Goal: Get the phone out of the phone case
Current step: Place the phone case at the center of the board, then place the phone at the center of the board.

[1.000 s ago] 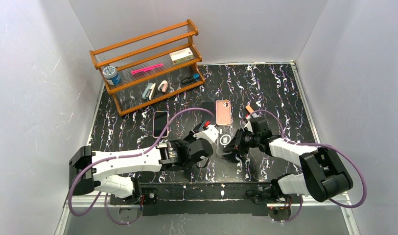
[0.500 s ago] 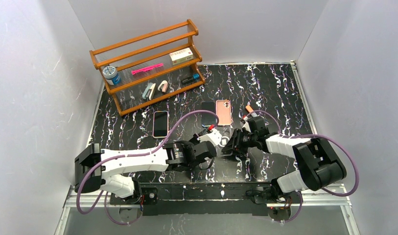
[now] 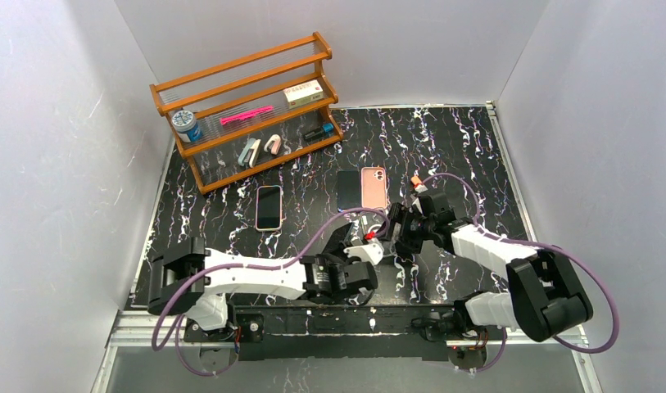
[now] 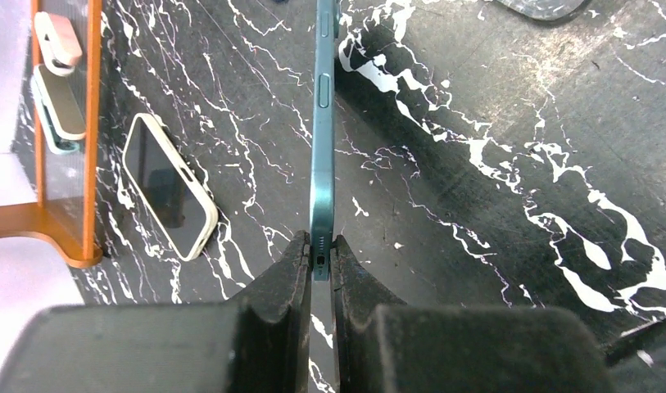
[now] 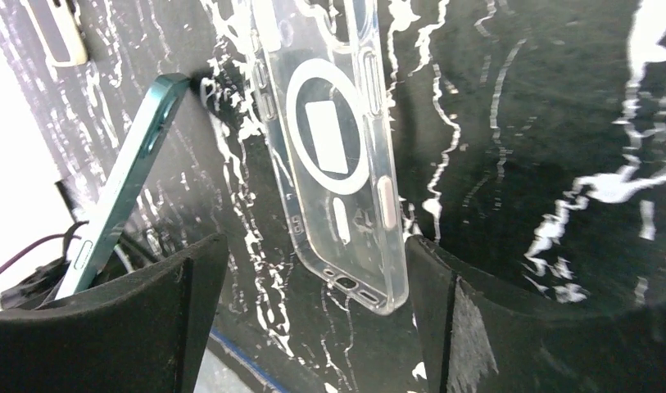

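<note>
Clamps the left gripper (image 4: pixel 319 246) on the bottom end of the phone (image 4: pixel 322 147), one finger against each face, with the port edge between the tips. Holds it edge-on, running straight out ahead of the fingers, with the teal side rail and two side buttons turned to the wrist camera. From above, shows it tilted up off the table (image 3: pixel 460 147), top end away from the gripper.

Spreads the right gripper (image 5: pixel 313 246) wide, gripping nothing. Frames the case (image 5: pixel 337 155) between the two fingers: clear, empty, flat on the table, port end nearest the gripper, camera end farthest. Cannot tell whether it touches either finger. Carries a white ring on its back, with a white rectangle inside and a short white bar below; no lettering legible there. Has the phone just outside the finger on the left arm's side, apart from the case.

Beyond the right gripper, side by side and flat: dark phone (image 3: pixel 348 190) and rose phone (image 3: pixel 373 187), lens side up. Beyond the left gripper and off to its left: pink phone (image 3: pixel 269 207), screen up. Farther out on that side: rack (image 3: pixel 239 98), with a box (image 3: pixel 303 92) and a tin (image 3: pixel 184 124) on its shelves, print on both too small to read.
</note>
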### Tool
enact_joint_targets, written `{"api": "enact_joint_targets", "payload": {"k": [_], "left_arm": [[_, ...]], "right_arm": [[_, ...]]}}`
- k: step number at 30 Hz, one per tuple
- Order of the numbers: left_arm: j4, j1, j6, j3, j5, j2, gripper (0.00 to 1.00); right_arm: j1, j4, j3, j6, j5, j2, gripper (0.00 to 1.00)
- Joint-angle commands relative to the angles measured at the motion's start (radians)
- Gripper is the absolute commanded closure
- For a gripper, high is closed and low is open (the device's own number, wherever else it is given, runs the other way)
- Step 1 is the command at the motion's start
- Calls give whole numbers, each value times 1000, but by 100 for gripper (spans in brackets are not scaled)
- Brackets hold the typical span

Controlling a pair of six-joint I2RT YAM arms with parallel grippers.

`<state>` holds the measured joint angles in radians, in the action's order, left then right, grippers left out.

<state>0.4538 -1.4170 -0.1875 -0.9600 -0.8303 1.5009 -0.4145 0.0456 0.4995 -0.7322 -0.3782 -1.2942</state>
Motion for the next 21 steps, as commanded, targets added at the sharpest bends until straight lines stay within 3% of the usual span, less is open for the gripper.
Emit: {"api": "enact_joint_targets", "payload": {"k": [1,7,21], "left_arm": [[-10,-33,-19,-28,-150,50,100],[-18,-64,-18,-48,-134,122,100],[-104,-113,-45,-31,-98,218,61]], "right_arm": [[2,71,-7,27,129,59,10],[3,105,-14,32,196,93,8],[2,73,-39,42,213,122,7]]}}
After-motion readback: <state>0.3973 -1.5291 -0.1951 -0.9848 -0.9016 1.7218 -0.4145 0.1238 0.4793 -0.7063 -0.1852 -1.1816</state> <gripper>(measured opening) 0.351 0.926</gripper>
